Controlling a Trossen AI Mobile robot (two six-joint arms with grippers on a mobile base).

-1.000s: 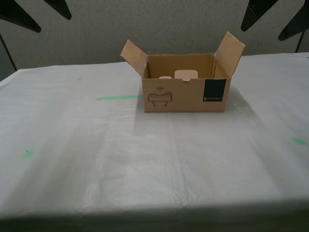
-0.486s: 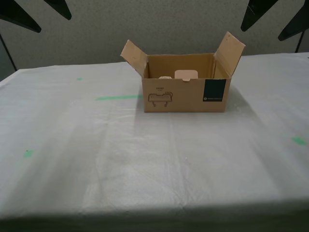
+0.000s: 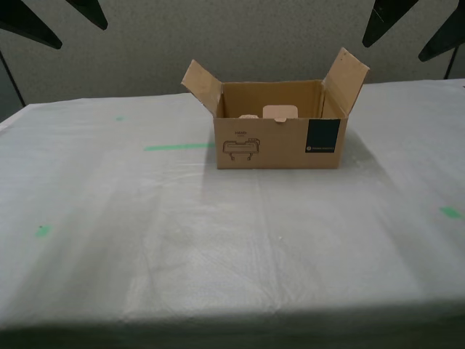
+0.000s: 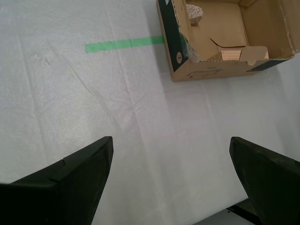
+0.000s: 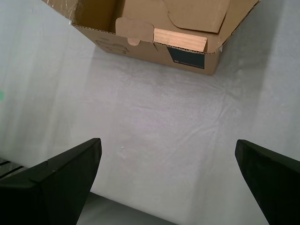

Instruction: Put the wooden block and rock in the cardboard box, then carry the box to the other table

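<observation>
Already the cardboard box [image 3: 278,138] sits on the white-cloth table [image 3: 145,240], wooden block [image 5: 180,42] and rock [image 4: 193,13] inside. My first gripper [image 5: 187,183] and second gripper [image 4: 171,178] hang spread, empty, apart from it, neither clearly nearer.

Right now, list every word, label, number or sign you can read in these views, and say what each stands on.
None can be read.
Dark teal label on the front of the cardboard box: a small pale mark and a line of print, too small and blurred to read.
Above the black line drawing on the same front: a short line of print, blurred.
Green tape marks on the white cloth: no writing.
</observation>
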